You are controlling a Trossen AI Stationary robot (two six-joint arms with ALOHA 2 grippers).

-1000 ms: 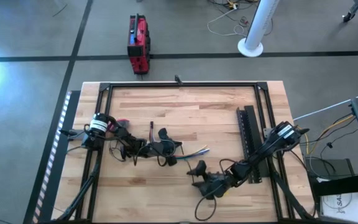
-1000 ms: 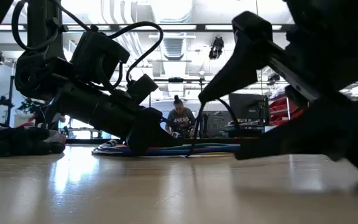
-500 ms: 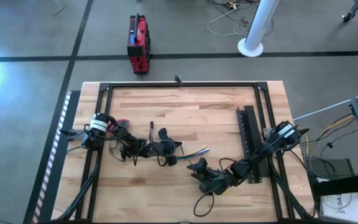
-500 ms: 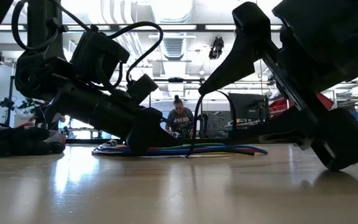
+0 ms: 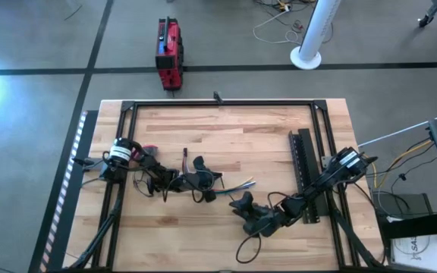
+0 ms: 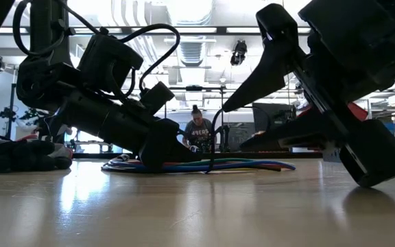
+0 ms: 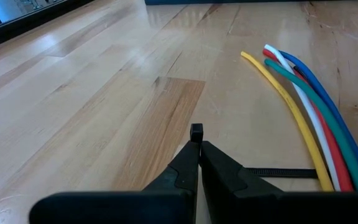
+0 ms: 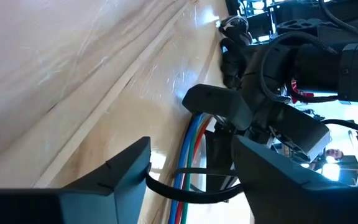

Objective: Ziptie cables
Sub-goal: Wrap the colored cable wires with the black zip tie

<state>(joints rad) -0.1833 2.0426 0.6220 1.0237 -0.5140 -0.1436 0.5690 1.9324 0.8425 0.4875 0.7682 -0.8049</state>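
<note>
On the pale wooden plank table (image 5: 226,129), the left gripper (image 5: 201,182) rested pinched shut on the thin black plastic ziptie (image 7: 278,172), which crossed the blue, green, red, white and yellow wire cables (image 7: 312,115). Nearby, the right gripper (image 5: 240,205) stood spread wide, holding nothing.

Since 1 second back, I see my right gripper (image 5: 239,205) has slid up the table toward the cables (image 5: 237,184), its open fingers now just beside them.
</note>
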